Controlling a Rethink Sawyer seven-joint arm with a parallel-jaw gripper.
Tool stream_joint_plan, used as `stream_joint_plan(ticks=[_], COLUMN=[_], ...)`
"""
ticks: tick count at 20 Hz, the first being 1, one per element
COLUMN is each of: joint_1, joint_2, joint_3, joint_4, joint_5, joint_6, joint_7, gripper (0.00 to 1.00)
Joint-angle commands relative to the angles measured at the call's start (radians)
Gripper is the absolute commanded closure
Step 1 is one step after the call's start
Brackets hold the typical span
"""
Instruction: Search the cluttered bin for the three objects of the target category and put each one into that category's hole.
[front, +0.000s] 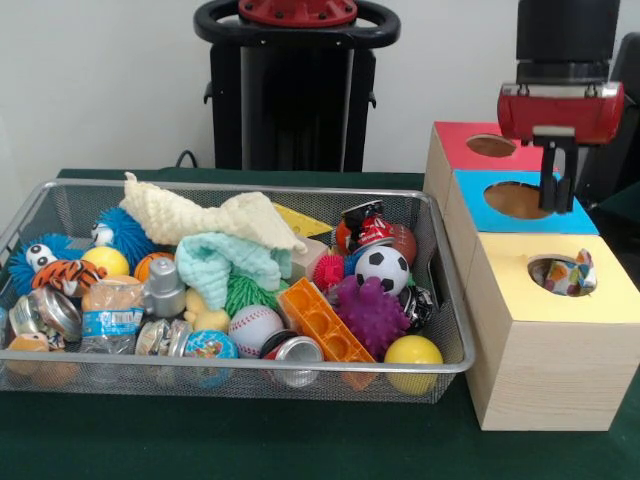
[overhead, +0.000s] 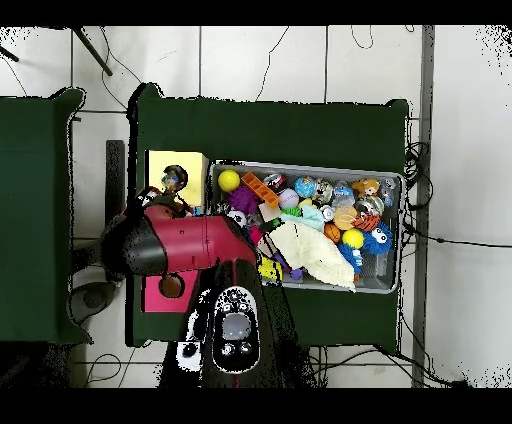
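Currently, claw (front: 558, 192) jaws are closed; spotted cloth (front: 572, 275) was seen lodged in yellow box hole (front: 562, 275) just below.

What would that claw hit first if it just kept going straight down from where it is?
Probably the blue box: the claw points down over its round hole, so it may enter the hole or catch its edge. Depth is hard to judge here.

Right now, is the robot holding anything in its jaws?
No. The gripper hangs empty above the blue box, holding nothing. A spotted cloth sits in the yellow box's hole, apart from the gripper.
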Motion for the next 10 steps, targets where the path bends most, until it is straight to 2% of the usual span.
stream_joint_plan(ticks=[1,6,10], joint_1=[-0.137,-0.186,-0.226], joint_2=[-0.218,-0.295,-0.289], joint_3=[0.125,0.091,0.101], joint_4=[0.117,0.079,0.065], joint_5=[0.019,-0.010,-0.051], joint_6=[0.214,0.295,0.261], joint_7=[-0.126,-0.149,-0.161], gripper=[1.00,1.00,1.00])
